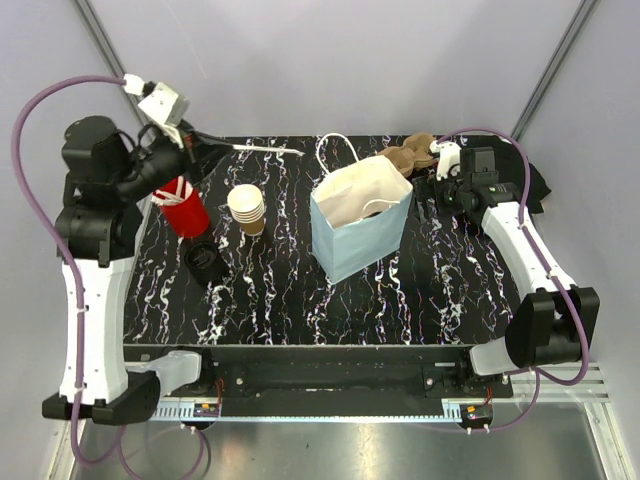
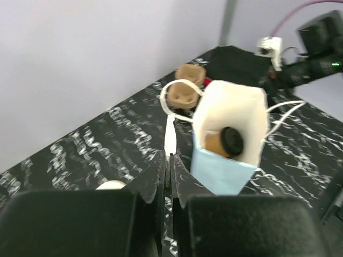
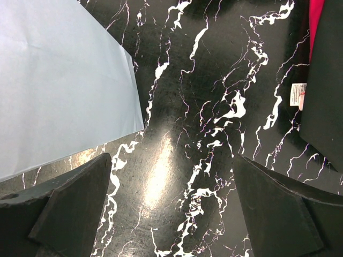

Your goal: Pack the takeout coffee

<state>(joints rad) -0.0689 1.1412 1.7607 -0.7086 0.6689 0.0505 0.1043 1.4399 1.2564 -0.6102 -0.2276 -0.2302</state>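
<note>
The coffee cup [image 2: 214, 143], capped with its black lid [image 2: 232, 141], lies tilted inside the pale blue paper bag [image 1: 360, 222] standing mid-table. The left gripper [image 2: 170, 158] hovers over the far left corner of the marble table [image 1: 280, 290], jaws clenched on a thin white stick [image 2: 170, 135] that points toward the bag. The right gripper [image 3: 169, 179] hangs released and empty just beside the bag's far right side, fingers spread wide.

With the drink bagged, the work in hand appears to be adding the stick. That calls for carrying it across and over the bag's open mouth, clear of the looped handles, before letting go.

From above the cup cannot be made out within the bag; only the left wrist view shows it, blurred. What the stick is, stirrer or straw, cannot be told. A stack of cups [image 1: 247, 208], a red tub [image 1: 184, 210], spare lids [image 1: 203, 258] and a brown cup carrier [image 1: 408, 153] stand apart on the table.
</note>
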